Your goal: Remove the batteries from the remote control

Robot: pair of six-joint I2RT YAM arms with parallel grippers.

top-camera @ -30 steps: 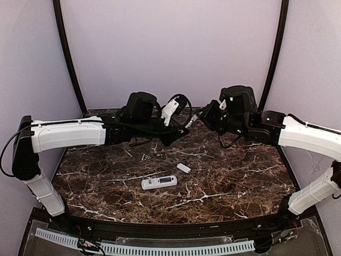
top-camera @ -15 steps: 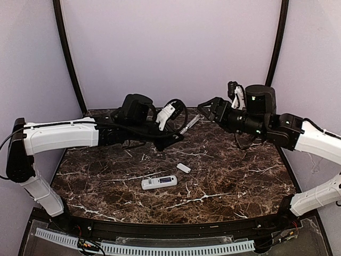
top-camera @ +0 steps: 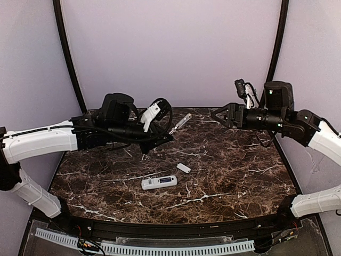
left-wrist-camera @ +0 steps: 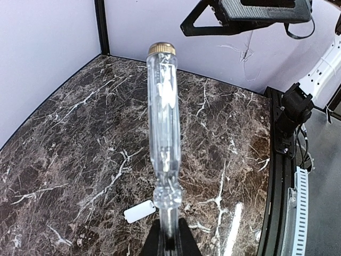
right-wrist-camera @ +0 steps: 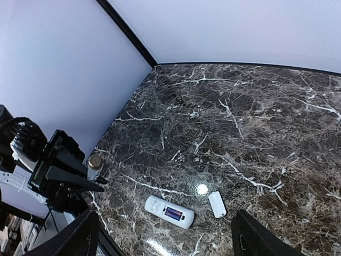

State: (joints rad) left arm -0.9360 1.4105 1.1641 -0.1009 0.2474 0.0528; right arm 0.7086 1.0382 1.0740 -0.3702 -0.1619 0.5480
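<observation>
My left gripper (left-wrist-camera: 169, 237), clamped on the screwdriver (left-wrist-camera: 162, 122), hung nearer the remote control (top-camera: 159, 182), which lay crosswise toward the near edge; my right gripper (top-camera: 217, 114) gaped empty.

A table (top-camera: 240, 170) with a glossy dark brown marble-patterned top, veined in white, fills the middle of the booth. Its near edge curves along a black rim (top-camera: 176, 226), with a white slotted strip (top-camera: 160, 249) just in front of that. Plain pale lilac panels close it in as a back wall (top-camera: 170, 48), a left wall (top-camera: 26, 64) and a right wall (top-camera: 314, 48), with a curved black left post (top-camera: 66, 58) and right post (top-camera: 278, 42) rising at the back corners; the light is soft and even, leaving one small bright glare spot (right-wrist-camera: 201, 188) on the tabletop.
</observation>
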